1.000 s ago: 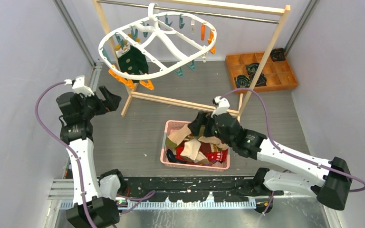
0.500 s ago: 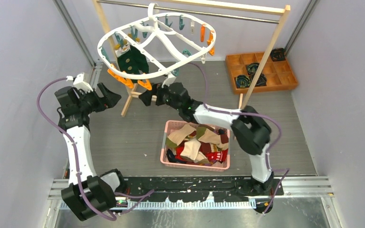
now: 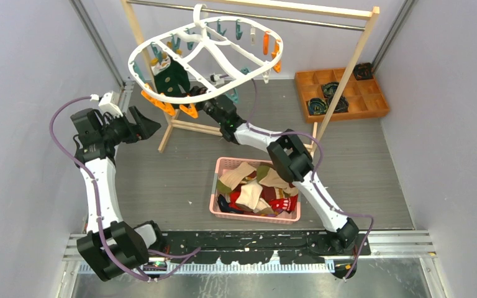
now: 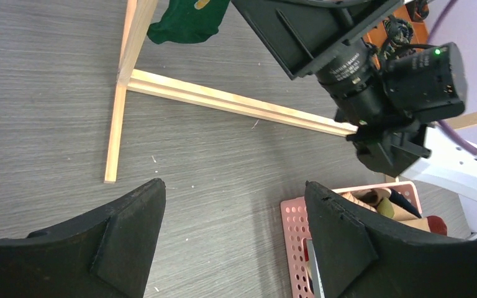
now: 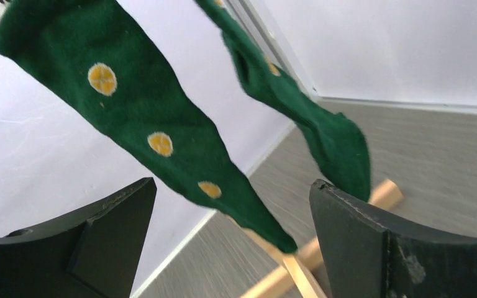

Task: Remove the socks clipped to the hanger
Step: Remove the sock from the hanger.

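Green socks [image 5: 161, 143] hang from hanger [image 3: 180, 99], long axes slanting, toes toward 5 o'clock in right wrist view. Right jaws wide, empty, seemingly just below. Left jaws wide, empty.

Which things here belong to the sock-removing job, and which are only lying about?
Job: green socks, white hanger, pink basket.
Lying about: wooden rack carrying the hanger, orange tray.

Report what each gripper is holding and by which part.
Nothing is held. The right gripper is open, with the dark green yellow-dotted fabric socks hanging ungripped ahead of its fingers. The left gripper is open and empty too.
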Controlling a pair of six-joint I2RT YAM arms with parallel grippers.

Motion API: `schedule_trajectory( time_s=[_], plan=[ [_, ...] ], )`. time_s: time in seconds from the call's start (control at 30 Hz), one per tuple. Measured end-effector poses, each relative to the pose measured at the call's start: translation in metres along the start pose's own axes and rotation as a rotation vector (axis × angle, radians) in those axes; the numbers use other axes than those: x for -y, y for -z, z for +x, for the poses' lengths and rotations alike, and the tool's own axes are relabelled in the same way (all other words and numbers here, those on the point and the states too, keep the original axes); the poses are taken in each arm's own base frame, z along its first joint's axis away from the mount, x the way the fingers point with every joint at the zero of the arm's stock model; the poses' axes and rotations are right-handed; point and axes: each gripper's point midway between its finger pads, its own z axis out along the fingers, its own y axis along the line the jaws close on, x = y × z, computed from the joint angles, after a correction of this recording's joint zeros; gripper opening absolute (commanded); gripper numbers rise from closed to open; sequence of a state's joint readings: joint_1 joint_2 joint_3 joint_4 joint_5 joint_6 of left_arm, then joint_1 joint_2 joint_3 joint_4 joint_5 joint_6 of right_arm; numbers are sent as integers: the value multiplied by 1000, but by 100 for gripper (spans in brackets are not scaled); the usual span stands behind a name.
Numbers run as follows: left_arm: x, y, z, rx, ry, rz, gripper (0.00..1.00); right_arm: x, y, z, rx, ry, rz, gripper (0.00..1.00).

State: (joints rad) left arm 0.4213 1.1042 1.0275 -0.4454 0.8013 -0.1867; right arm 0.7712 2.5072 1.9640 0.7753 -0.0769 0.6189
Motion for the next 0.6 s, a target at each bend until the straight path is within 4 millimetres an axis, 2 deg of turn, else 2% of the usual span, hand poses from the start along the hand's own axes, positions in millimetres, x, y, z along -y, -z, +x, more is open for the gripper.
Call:
schedule_trajectory(
  time_s=[0.17, 0.23, 0.33, 0.53, 0.6],
  plan=[
    [5, 0, -6, -2, -10, 28, 82, -11, -26, -2, 53, -26, -104, 100],
    [8, 1, -9, 2, -18, 38, 82, -16, -34, -5, 75, -29, -140, 95],
    [11, 2, -12, 6, -25, 48, 82, -23, -38, -10, 93, -40, -174, 74],
    [11, 3, -10, -2, -29, 49, 82, -30, -35, -11, 90, -81, -219, 27],
    [12, 4, -10, -7, -34, 47, 82, -32, -32, -11, 87, -98, -244, 4]
  ],
)
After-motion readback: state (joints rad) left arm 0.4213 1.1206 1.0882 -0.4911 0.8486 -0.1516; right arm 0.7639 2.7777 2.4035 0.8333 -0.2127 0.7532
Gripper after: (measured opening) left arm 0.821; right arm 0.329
